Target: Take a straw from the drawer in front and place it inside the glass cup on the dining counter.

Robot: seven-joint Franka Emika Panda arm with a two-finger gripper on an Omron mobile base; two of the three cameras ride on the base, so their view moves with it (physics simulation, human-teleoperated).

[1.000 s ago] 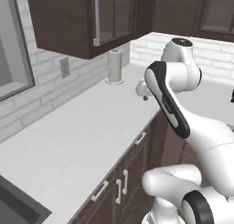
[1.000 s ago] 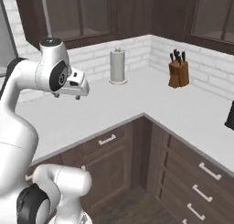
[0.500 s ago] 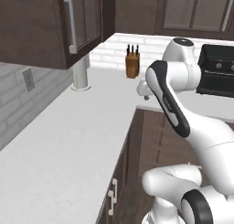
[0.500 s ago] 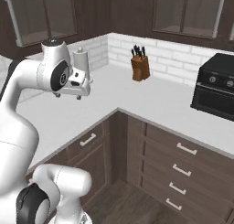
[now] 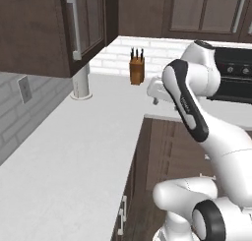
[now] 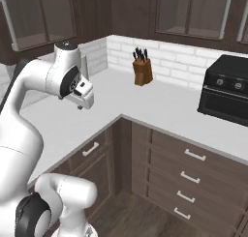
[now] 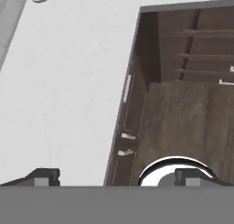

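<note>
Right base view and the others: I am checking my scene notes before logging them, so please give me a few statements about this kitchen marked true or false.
1. The knife block stands on the worktop by the brick wall. True.
2. The black oven sits on the floor. False: it rests on the worktop.
3. The drawers under the worktop are shut. True.
4. The fingers grip a red straw. False: they stand apart, holding nothing.

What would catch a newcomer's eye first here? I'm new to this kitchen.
The white arm rears over the counter corner, its gripper open and empty. A knife block stands against the brick wall, and a black oven sits to the right above closed drawers.
</note>
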